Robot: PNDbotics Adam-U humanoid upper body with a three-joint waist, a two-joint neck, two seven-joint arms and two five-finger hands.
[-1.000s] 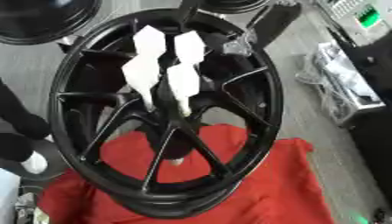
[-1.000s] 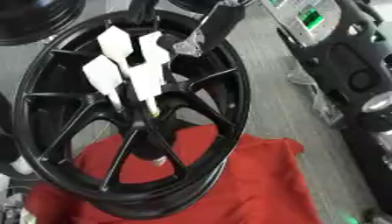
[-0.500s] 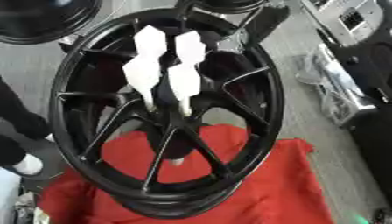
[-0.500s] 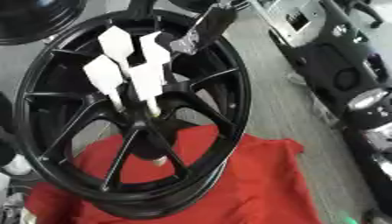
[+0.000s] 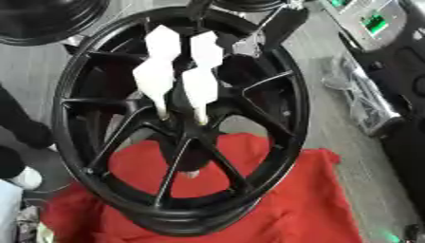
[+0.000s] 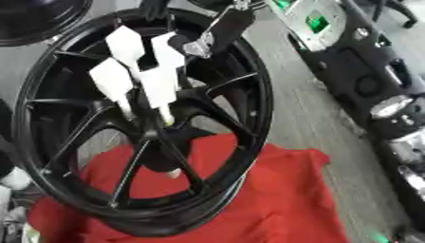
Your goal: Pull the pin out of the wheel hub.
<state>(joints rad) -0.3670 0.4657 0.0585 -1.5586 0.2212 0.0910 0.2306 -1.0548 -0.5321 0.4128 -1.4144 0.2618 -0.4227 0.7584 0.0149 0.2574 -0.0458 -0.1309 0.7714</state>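
A black spoked wheel (image 5: 288, 118) stands tilted on a red cloth (image 5: 309, 199). Several white faceted pins (image 5: 199, 86) stick out of its hub (image 5: 188, 127) on thin stems, close together. A black arm (image 6: 226, 27) with silver joints comes down from the upper right, and my right hand (image 6: 188, 45) is at the upper right pin (image 6: 169, 49). The pins and the rim hide how the hand stands against that pin. My left hand shows in neither view.
Another black wheel (image 5: 41, 19) lies at the upper left. Dark machines with a green display (image 5: 374, 21) stand along the right. A person's dark leg and white shoe (image 5: 26, 178) are at the left edge. Grey floor lies between wheel and machines.
The dark machinery at the right has shifted, but the camera held still. The pins stay in the hub and the arm stays at the upper right pin.
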